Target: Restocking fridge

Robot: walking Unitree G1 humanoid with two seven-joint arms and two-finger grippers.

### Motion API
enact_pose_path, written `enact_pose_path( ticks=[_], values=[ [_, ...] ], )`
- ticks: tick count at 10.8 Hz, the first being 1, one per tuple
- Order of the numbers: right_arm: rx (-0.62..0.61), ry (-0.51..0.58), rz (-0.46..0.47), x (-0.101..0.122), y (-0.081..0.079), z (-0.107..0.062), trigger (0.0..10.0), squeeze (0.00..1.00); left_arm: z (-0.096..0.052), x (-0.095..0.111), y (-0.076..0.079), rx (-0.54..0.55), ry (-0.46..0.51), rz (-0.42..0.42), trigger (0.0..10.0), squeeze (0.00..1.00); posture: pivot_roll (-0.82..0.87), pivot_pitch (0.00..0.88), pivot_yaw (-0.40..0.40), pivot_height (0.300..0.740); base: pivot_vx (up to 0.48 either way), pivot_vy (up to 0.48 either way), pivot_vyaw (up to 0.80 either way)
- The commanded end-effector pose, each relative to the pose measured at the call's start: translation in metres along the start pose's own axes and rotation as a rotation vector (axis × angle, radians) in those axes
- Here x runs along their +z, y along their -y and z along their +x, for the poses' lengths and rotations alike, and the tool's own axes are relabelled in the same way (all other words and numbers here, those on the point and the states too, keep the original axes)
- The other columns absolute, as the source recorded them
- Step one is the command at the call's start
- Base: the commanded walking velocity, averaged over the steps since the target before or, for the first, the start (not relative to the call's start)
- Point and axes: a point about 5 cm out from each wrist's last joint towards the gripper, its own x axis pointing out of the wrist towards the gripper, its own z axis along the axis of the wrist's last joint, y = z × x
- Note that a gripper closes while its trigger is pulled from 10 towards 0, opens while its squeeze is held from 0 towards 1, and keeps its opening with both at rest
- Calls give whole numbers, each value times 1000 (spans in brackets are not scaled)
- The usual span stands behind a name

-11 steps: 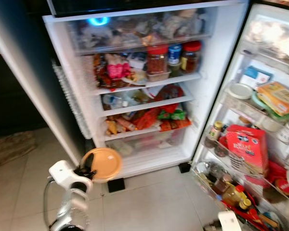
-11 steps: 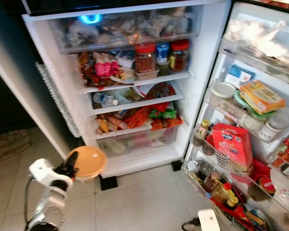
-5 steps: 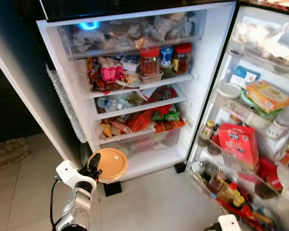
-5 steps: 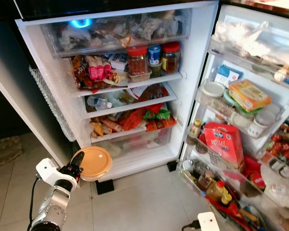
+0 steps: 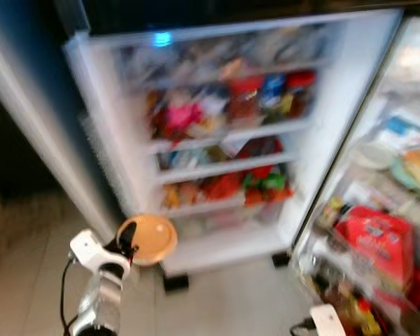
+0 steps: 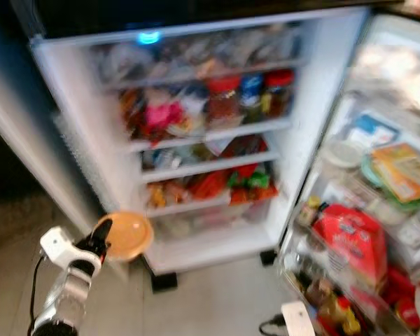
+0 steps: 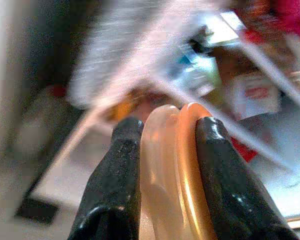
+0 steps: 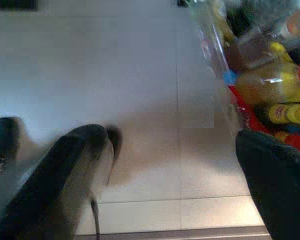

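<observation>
1. Left eye view: the left gripper (image 5: 126, 241) pinches a round orange container (image 5: 148, 239) by its rim; the open fridge (image 5: 217, 161) lies toward one o'clock, its lowest shelf nearest.
2. Left wrist view: both fingers (image 7: 117, 190) clamp the container edge-on.
3. Right wrist view: the right gripper (image 8: 175, 165) hangs spread wide over floor tiles (image 8: 140, 90), holding nothing.

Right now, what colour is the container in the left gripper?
Orange lid, paler base; clearest in the left wrist view.
</observation>
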Motion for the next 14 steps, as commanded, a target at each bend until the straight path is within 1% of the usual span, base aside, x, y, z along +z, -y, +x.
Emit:
enact_pose_path(
  ticks=[1, 3, 5, 6, 7, 9, 11, 14],
  values=[
    [-2, 1, 7, 2, 1, 0, 10000, 0, 1, -1, 3, -15, -4, 4, 10000, 0, -59, 0, 2, 740, 379, 0, 0],
    [0, 1, 7, 2, 1, 0, 10000, 0, 1, -1, 3, -19, -8, 4, 10000, 0, -57, 0, 1, 740, 379, 0, 0],
    [-2, 3, 11, 2, 1, 0, 10000, 0, 2, -7, 6, -45, -61, 9, 10000, 0, -56, 0, 2, 740, 377, 0, 0],
    [1, 3, 8, 2, 1, 0, 10000, 0, 1, -9, 6, -48, -73, 15, 10000, 0, -58, 0, 2, 740, 371, 0, 0],
    [8, 0, 2, 2, 0, 0, 10000, 0, -2, -11, 3, -52, -91, 18, 10000, 0, -51, 0, 1, 740, 0, 0, 0],
    [10, 2, 2, 2, 0, 0, 10000, 0, -5, -14, -1, -51, -114, -5, 10000, 0, -50, 0, 0, 740, 0, 0, 0],
    [11, 7, 1, 3, 0, 0, 10000, 0, -4, -15, 4, -84, -129, -30, 10000, 0, -50, 0, 0, 740, 0, 0, 0],
    [9, 2, -16, 3, 1, 0, 10000, 0, -4, -16, 6, -94, -137, -40, 10000, 0, -52, 0, 0, 740, 0, 0, 0]
  ],
)
